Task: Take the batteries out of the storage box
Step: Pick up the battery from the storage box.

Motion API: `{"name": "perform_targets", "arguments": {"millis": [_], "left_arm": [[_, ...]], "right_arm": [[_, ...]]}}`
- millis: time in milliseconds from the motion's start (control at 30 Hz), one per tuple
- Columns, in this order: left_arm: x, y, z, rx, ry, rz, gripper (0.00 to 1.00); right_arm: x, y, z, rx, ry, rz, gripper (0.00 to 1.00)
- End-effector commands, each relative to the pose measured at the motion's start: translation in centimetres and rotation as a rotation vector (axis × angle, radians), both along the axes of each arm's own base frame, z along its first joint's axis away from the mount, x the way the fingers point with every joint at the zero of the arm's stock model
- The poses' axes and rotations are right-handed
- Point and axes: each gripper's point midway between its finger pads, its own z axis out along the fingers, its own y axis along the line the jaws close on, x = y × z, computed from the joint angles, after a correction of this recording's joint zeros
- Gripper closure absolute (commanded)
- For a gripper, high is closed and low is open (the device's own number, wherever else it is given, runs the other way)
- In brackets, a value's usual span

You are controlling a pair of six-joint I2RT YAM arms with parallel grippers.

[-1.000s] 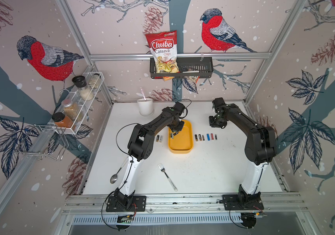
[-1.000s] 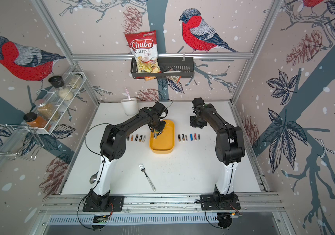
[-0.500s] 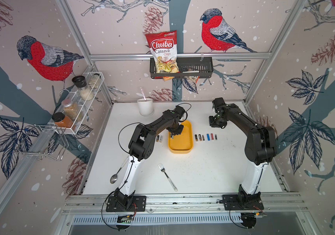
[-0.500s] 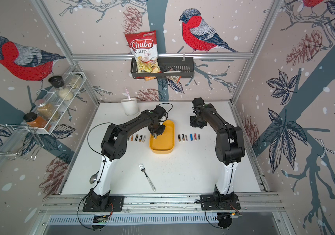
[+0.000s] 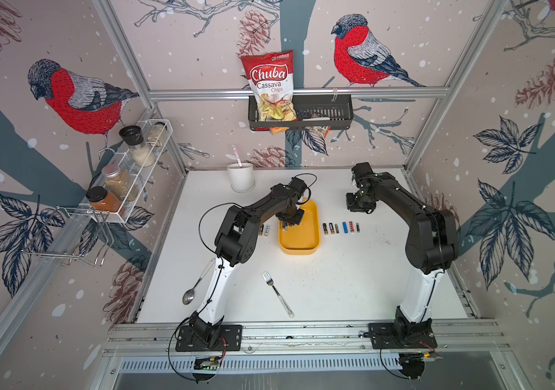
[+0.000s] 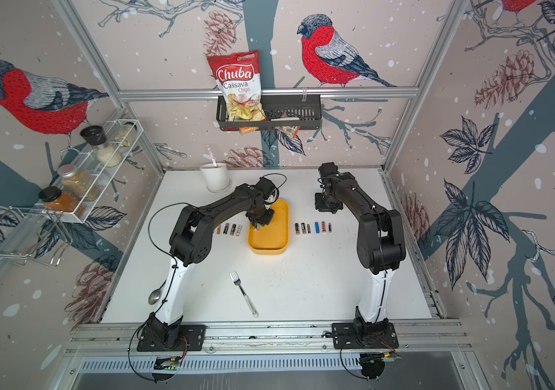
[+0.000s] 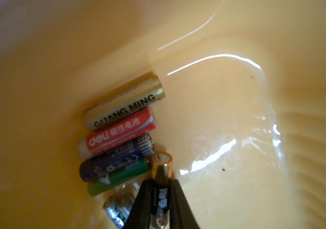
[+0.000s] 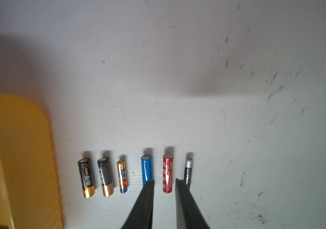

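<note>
Left pincer (image 7: 161,181): clamped on a black-and-gold battery (image 7: 161,164) inside the storage box (image 7: 237,95). The battery's gold end points away from the wrist, and its long axis lies crosswise to the five loose batteries (image 7: 118,132) beside it. Right pincer (image 8: 164,181): narrowly parted, empty (hovering over the desk (image 8: 217,119)).

Yellow storage box (image 5: 299,238), batteries (image 7: 118,128) clustered inside, others rowed flat alongside

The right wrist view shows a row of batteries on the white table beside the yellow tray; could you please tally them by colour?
Black-and-copper cylindrical batteries: 2
Gold battery: 1
Blue battery: 1
Red battery: 1
Slim black-and-silver battery: 1
Total: 6
</note>
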Motion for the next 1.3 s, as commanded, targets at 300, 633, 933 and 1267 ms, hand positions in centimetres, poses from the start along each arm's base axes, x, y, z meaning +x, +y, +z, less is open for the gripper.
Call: {"name": "perform_targets", "arguments": {"millis": [300,633,933,1267], "left_arm": [[-0.5,-1.8,1.7,-0.121,0.012,0.041,0.85],[-0.7,-2.0,3.7,-0.15,-0.006,0.044,0.85],[-0.7,-1.9,5.9,-0.176,-0.033,0.056,0.85],[-0.2,-0.1,6.9,-0.198,-0.038,0.113,0.85]], "right_arm": [[0.5,1.1,1.1,0.04,-0.019,0.026,0.74],[0.7,2.2,1.2,0.048,-0.022,0.044,0.74],[0.9,2.3,1.4,0.05,-0.026,0.052,0.74],[0.8,2.2,2.0,0.05,-0.036,0.047,0.74]]}}
